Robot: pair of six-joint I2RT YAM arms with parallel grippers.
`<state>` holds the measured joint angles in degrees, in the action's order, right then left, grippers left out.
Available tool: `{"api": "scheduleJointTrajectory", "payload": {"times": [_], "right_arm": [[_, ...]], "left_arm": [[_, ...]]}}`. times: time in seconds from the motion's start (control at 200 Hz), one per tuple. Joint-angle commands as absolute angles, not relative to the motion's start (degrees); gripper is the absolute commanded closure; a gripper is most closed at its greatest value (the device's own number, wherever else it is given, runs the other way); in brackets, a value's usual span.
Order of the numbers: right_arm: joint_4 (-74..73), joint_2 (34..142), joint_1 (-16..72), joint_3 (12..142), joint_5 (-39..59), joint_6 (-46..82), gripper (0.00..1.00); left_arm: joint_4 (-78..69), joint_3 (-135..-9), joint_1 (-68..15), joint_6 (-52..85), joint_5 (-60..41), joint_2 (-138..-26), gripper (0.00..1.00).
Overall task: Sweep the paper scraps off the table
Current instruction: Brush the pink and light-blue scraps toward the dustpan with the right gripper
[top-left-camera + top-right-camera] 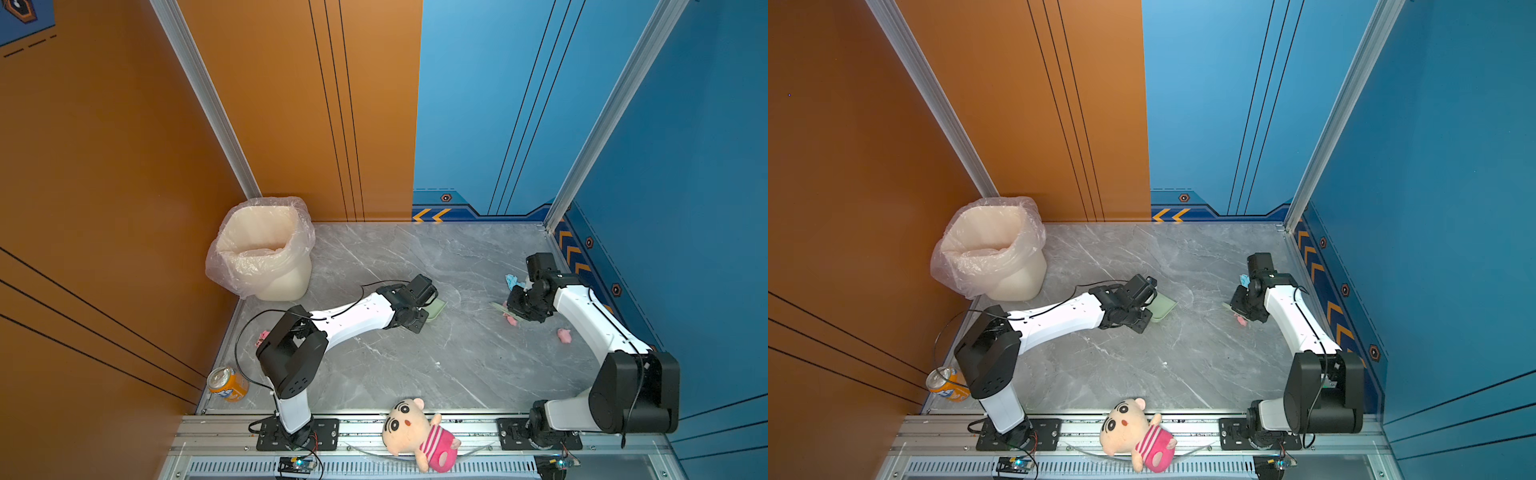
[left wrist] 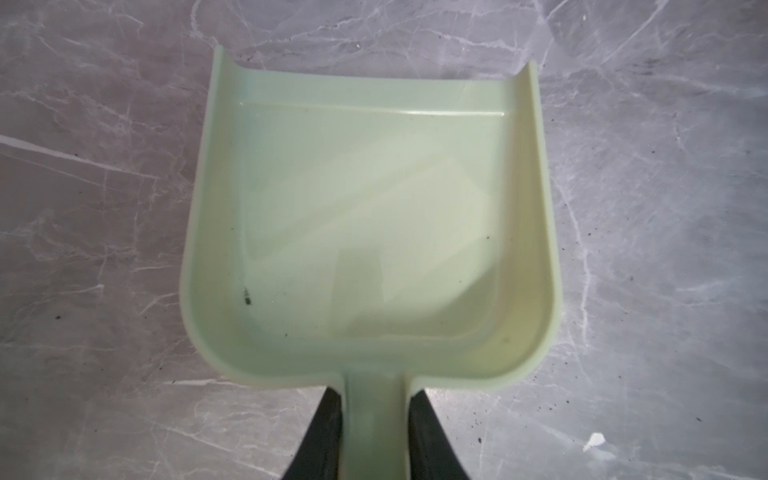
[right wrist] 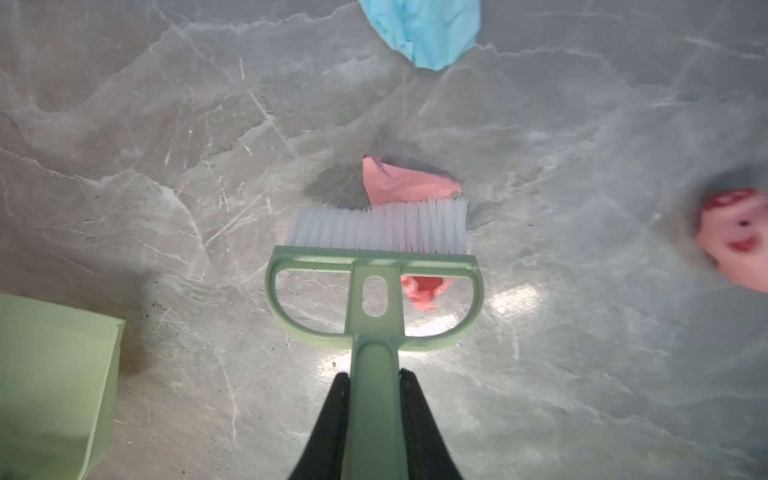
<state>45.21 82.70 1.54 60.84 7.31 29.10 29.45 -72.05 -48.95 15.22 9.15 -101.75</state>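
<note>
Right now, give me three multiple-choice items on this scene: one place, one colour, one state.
1. Where on the grey marble-patterned table does the cream waste bin lined with a clear bag stand?
A. far-left corner
B. centre
C. near-right corner

2. What colour is the crumpled paper scrap at the white bristles of the pale green hand brush in the right gripper?
A. yellow
B. pink
C. lilac

3. The pale green plastic dustpan in the left gripper is:
A. holding a blue scrap
B. lying unheld
C. empty of scraps

Answers:
1 A: both top views show it by the orange wall at the back.
2 B: the right wrist view shows pink paper against the bristles.
3 C: the left wrist view shows a bare pan with its handle clamped.
</note>
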Motion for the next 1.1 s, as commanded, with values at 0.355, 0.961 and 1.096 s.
{"api": "scheduleJointTrajectory", "payload": {"times": [0.355, 0.961, 1.096], "right_arm": [[41.93, 90.41, 1.88, 77.25, 8.82, 25.15, 1.0], [39.46, 95.0, -9.62, 75.12, -4.51, 27.24, 1.0], [38.96, 95.82, -8.38, 73.25, -4.23, 27.29, 1.0]], "left_arm": [[31.46, -73.21, -51.24, 14.06, 12.3, -101.95, 0.84], [30.37, -78.29, -55.24, 9.67, 8.37, -106.71, 0.85], [30.16, -78.9, -55.73, 9.62, 7.43, -107.96, 0.85]]}}
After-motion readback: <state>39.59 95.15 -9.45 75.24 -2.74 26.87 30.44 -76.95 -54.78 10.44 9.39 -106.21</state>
